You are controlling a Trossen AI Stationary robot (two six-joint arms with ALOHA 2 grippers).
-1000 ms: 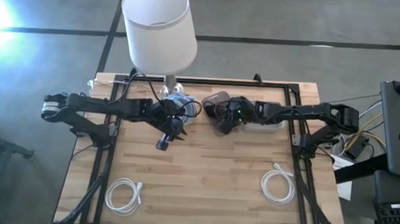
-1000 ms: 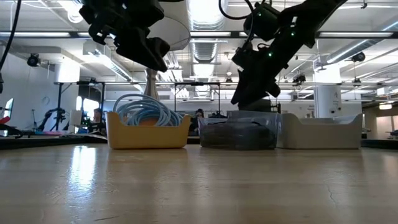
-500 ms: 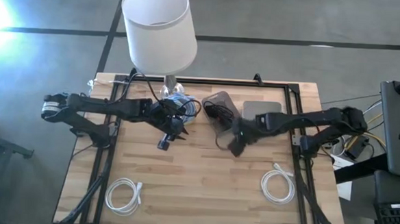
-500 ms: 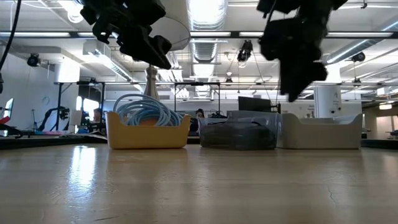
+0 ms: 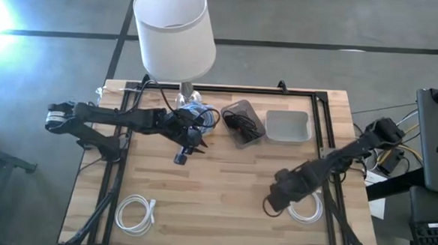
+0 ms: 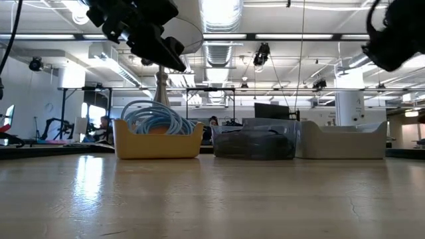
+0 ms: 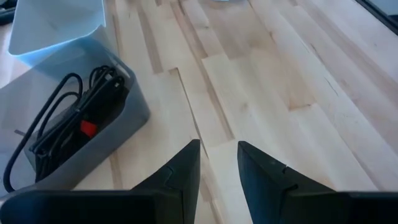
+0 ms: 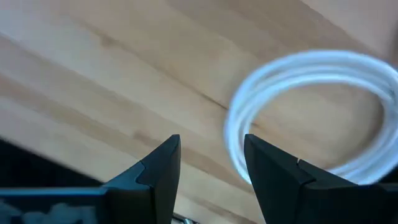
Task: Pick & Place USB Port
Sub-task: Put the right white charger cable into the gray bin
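Observation:
Two coiled white cables lie flat on the wooden table, one near its near right corner (image 5: 305, 204) and one near its near left corner (image 5: 135, 213). My right gripper (image 5: 268, 208) hovers just left of the right coil, open and empty; in its wrist view the coil (image 8: 311, 112) lies beyond the fingertips (image 8: 211, 155). In the low view it hangs high at the right (image 6: 398, 43). My left gripper (image 5: 178, 158) waits above the table's middle left, open and empty (image 7: 219, 163).
Along the far edge stand a yellow bin with a blue cable (image 6: 157, 136), a grey bin (image 5: 243, 124) holding black cables (image 7: 68, 127), and a pale bin (image 5: 288, 125). A white lamp (image 5: 173, 30) stands over the far left. Bare wood lies between the two coils.
My right gripper has left the grey bin and swung toward the table's near right, ending beside the right white coil. The left arm has kept still.

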